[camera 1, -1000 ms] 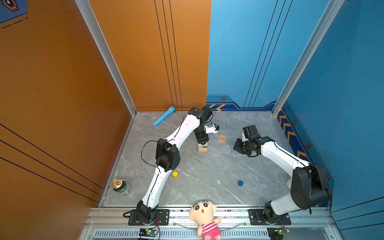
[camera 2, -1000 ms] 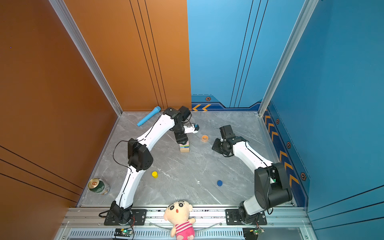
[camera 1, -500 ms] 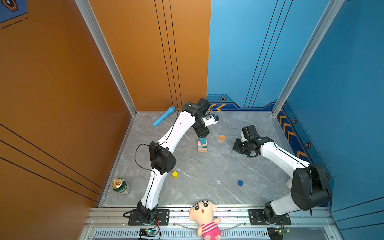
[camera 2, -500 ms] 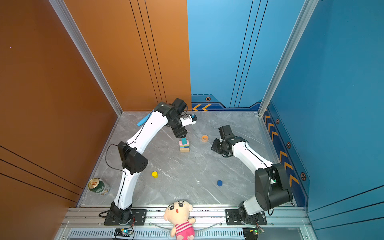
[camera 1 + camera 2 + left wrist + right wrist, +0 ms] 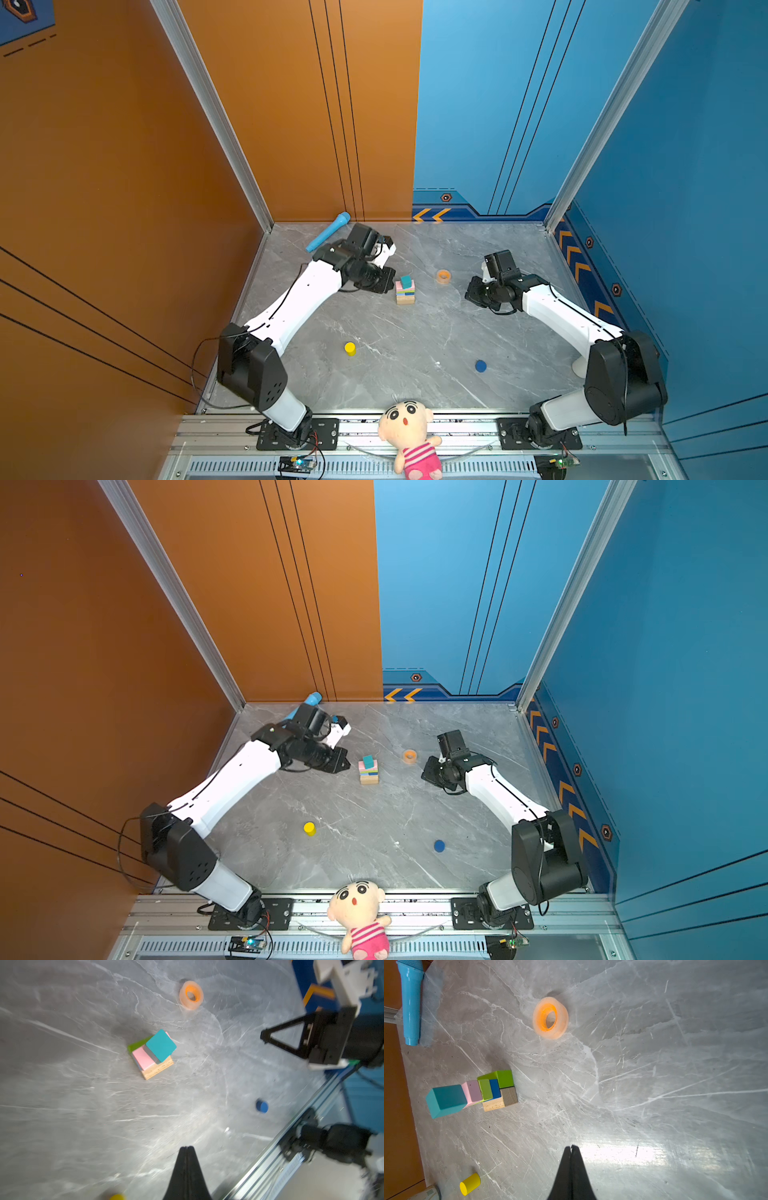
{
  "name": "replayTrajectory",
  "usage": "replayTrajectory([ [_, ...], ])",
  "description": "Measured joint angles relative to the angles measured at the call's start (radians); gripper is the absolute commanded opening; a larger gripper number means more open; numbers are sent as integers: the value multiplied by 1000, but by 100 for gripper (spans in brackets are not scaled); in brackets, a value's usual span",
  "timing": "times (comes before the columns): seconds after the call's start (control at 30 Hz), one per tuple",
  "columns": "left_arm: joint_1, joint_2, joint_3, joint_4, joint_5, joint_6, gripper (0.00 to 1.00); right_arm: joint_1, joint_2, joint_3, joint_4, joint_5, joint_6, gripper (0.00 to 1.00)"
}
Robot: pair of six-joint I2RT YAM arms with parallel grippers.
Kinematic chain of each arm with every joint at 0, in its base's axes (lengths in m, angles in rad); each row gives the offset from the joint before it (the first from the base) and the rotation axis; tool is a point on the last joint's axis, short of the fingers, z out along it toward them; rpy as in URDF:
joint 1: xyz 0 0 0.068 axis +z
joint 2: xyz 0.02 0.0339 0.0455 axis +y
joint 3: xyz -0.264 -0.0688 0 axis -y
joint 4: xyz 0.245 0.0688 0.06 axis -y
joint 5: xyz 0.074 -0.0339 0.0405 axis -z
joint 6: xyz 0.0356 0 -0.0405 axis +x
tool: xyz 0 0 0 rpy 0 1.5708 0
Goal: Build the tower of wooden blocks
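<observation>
The wood block tower [image 5: 405, 293] [image 5: 368, 773] stands mid-floor: a tan brick at the bottom, lime green and dark blue blocks above it, then a pink brick, with a teal cube [image 5: 161, 1045] [image 5: 446, 1100] on top, set off-centre. Just left of it, apart from it, my left gripper [image 5: 384, 283] [image 5: 187, 1147] is shut and empty. My right gripper [image 5: 471, 291] [image 5: 571, 1146] is shut and empty to the tower's right. A yellow cylinder [image 5: 350, 348] [image 5: 309, 828] and a dark blue cylinder [image 5: 481, 365] [image 5: 439, 845] lie loose nearer the front.
An orange tape ring [image 5: 443, 276] [image 5: 550, 1018] lies between the tower and the right gripper. A light-blue toy microphone [image 5: 328, 237] lies at the back left, behind the left arm. A plush doll [image 5: 409, 432] sits on the front rail. Walls close in on three sides.
My left gripper has come off the tower, leaving the teal cube on top, drawn back to the left and shut. The right arm has not moved.
</observation>
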Motion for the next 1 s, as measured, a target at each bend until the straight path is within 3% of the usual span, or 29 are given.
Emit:
replayTrajectory([
  [0.1, -31, -31, -146, 168, -14, -155, 0, 0, 0, 0, 0, -4, 0, 1],
  [0.43, -81, -37, -336, 624, -150, -494, 0, 0, 0, 0, 0, -4, 0, 1],
  [1.0, -105, 50, -350, 739, -220, -617, 0, -8, 4, 0, 0, -4, -1, 1],
])
